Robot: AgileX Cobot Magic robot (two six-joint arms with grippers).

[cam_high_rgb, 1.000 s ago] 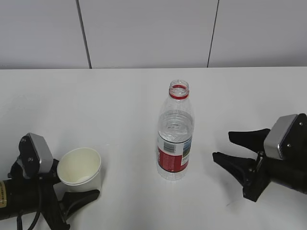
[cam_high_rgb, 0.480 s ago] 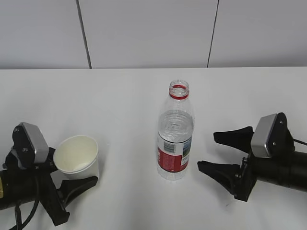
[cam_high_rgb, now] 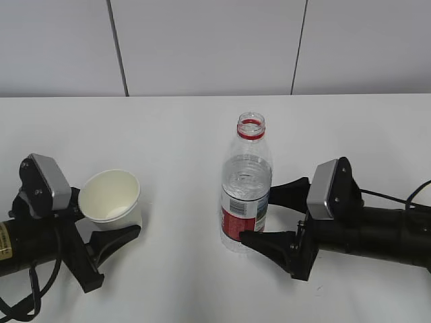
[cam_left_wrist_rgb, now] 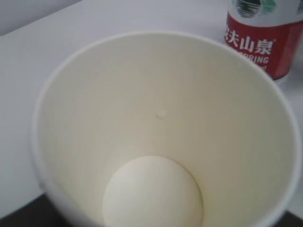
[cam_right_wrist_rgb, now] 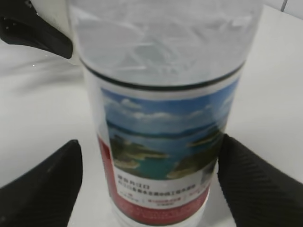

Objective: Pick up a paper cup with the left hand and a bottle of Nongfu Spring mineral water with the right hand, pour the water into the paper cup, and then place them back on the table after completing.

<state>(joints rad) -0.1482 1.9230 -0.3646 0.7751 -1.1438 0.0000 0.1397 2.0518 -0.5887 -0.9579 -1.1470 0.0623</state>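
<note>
I am watching the left pincer [cam_high_rgb: 111, 225], the black two-fingered one on the yellow-labelled arm, clamped around the white paper cup [cam_high_rgb: 111, 197]. The cup is tilting slightly, its mouth leaning back toward the left arm, much as it was a second ago. From the left wrist view the cup [cam_left_wrist_rgb: 161, 137] is showing empty, dry down to its round base, with the bottle's red label just beyond its rim.

The bigger change is on my right. The right pincer [cam_high_rgb: 276, 215], black with a grey camera block, has been travelling in from well to the side and is now straddling the clear plastic Nongfu Spring bottle with the red label [cam_high_rgb: 246, 188]. Its jaws are standing wide apart, wider than a second ago, one finger on either side of the label band. In the right wrist view the bottle [cam_right_wrist_rgb: 163, 123] is filling the gap between the two black fingertips [cam_right_wrist_rgb: 45, 189], with a sliver of space still showing on each side, so I am judging that it is not gripped yet.

The bottle is standing upright on the counter, uncapped, the water [cam_high_rgb: 246, 176] reaching about the shoulder. To my mind the cup is secured and the bottle is bracketed, so closing the right pincer on the label band is what comes next before any lifting or pouring.
</note>
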